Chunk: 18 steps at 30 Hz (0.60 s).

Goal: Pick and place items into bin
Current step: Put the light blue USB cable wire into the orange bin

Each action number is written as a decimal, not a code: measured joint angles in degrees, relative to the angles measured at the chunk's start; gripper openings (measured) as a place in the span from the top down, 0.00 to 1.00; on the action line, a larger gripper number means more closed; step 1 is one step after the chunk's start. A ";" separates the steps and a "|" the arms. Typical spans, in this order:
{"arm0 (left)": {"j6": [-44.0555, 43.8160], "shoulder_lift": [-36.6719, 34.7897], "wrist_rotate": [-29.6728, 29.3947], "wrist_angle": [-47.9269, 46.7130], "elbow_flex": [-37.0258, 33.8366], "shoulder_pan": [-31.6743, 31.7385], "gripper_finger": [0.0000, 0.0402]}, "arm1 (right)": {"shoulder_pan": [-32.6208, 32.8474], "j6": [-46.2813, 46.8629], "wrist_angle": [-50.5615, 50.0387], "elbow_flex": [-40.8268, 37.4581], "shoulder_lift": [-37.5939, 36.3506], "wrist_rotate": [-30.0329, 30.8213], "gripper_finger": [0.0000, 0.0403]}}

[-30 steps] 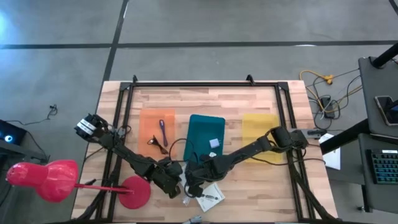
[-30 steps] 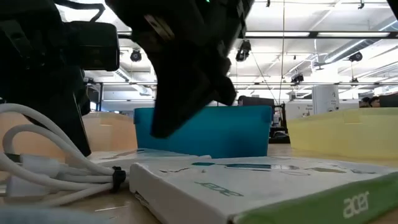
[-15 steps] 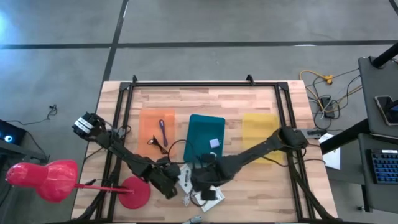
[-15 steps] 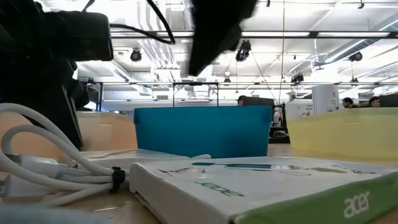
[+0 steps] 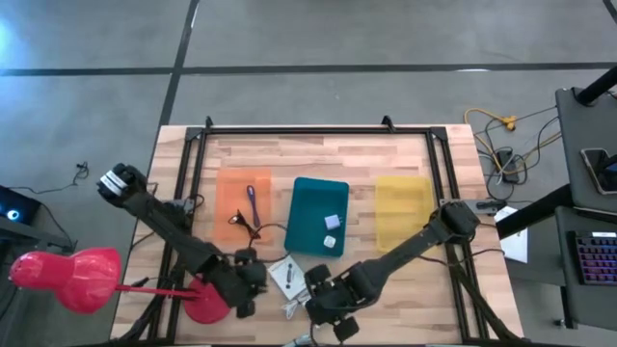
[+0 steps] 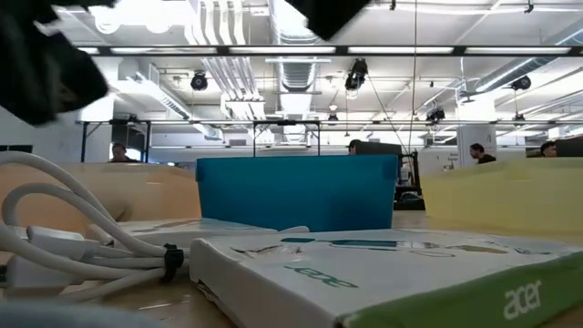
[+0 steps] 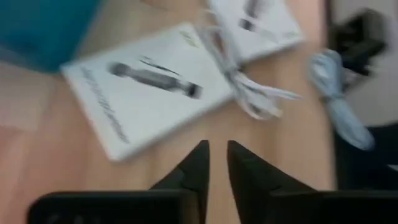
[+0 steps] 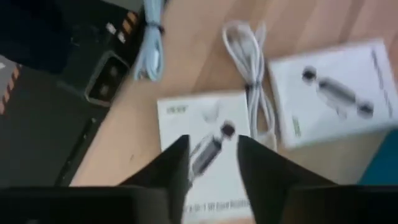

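Near edge, right gripper (image 5: 326, 310): low at the table's near edge, right of centre. Its wrist view shows the fingers (image 8: 169, 168) spread with a clear gap, holding nothing, above a white Acer packet (image 8: 208, 137).

Near edge, left gripper (image 5: 242, 285): near-left, beside the red lamp-like stand (image 5: 207, 299). Its fingers (image 7: 198, 168) stand slightly apart with a thin slit between them, and nothing is pinched.

Items still on the table: two flat white square packets with dark prints; one (image 5: 282, 275) lies between the grippers, just short of the teal bin. A coiled white cable (image 8: 249, 74) lies between the packets, and a pale blue cable (image 7: 339, 106) sits nearest the edge.

Middle, bins: orange bin (image 5: 243, 207) on the left holding a purple stick tool (image 5: 252, 204) and a black wiry piece (image 5: 243, 224); teal bin (image 5: 318, 214) in the centre with two small white cubes (image 5: 332, 223); yellow bin (image 5: 405, 207) on the right, contents not discernible.

Doing the step well: my judgement is that a packet is next. A flat packet gives little to grip, so come down over one edge with the fingers wide. Keep clear of the white cable, which could snag.

Hard to make out: both wrist views are smeared. The low view shows packet, cable and bin walls, with dark parts of the arms and the room behind.
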 joint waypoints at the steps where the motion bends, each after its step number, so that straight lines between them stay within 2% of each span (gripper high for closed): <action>1: -0.38 -0.18 0.45 0.78 0.03 -1.24 0.86 | 0.03 -1.31 0.97 0.16 0.10 0.12 0.65; 4: -0.82 0.41 1.49 6.92 0.69 -4.80 0.78 | 0.13 -2.42 2.69 0.27 0.14 2.17 0.54; 7: -2.04 3.41 1.38 9.87 1.78 -6.67 0.75 | 0.03 3.45 0.54 0.25 0.16 5.70 0.47; 12: -3.90 8.47 0.50 15.88 4.49 -6.76 0.74 | 0.25 13.53 -6.80 0.25 -1.52 10.40 0.42; 18: -3.90 16.73 -2.20 12.40 15.39 -6.84 0.74 | 3.65 18.15 -14.01 0.23 -2.57 16.02 0.40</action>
